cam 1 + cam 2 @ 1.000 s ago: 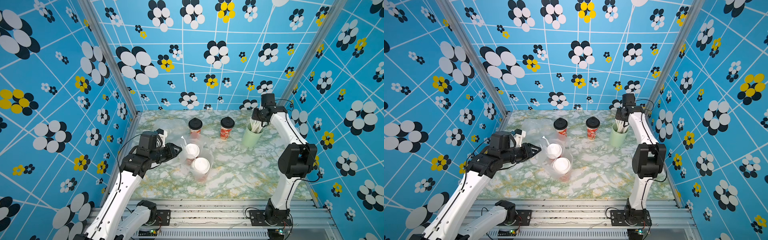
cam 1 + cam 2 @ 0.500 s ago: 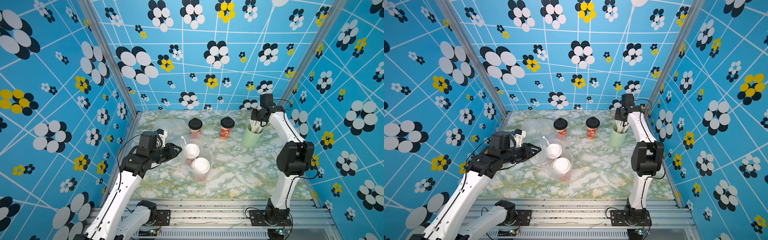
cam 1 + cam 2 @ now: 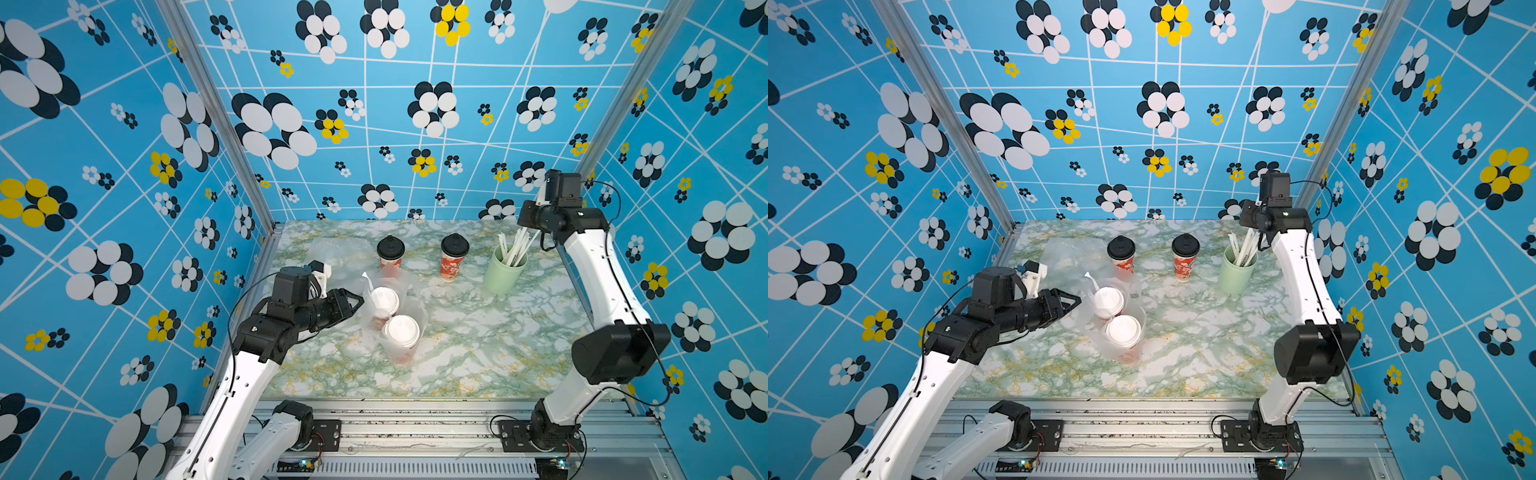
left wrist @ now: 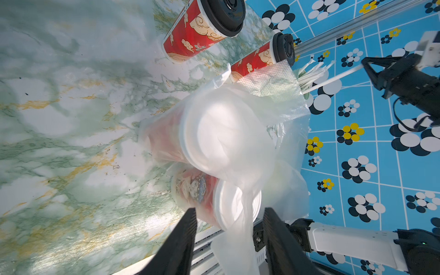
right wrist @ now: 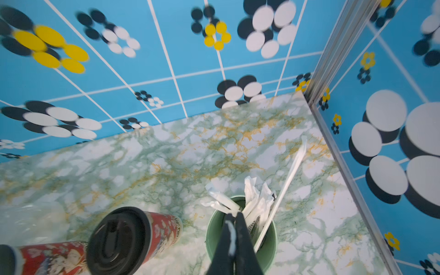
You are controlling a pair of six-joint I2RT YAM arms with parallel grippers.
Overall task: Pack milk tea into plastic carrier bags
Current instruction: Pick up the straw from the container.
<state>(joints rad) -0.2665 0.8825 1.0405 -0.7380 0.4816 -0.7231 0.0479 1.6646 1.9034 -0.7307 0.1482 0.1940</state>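
Whitish crinkly plastic bag (image 4: 288, 123) around flat-lidded paper cups (image 3: 401, 330)

On marble tabletop (image 3: 478, 353): black-lidded red cups (image 3: 390, 259) upper centre, green straw cup (image 3: 500, 276) right of them, cup-filled bag (image 3: 417, 309) centre, flat bag (image 3: 328, 249) upper left.

- The back wall (image 3: 415, 124) is bright blue, crossed by thin white lines in a skewed grid. It is scattered with flowers made of ovals, white on black and a few yellow on black.
- Both side walls (image 3: 104, 187) carry the same print, with larger flowers toward their near edges.
- A bare metal post (image 3: 218, 116) runs up each back corner where the walls meet.
- The bench (image 3: 498, 353) has a marbled top, white with green veins and gold streaks.
- Along its near edge lies a grooved silver metal rail (image 3: 415, 428).
- The light is bright and even, and shadows on the bench are faint.
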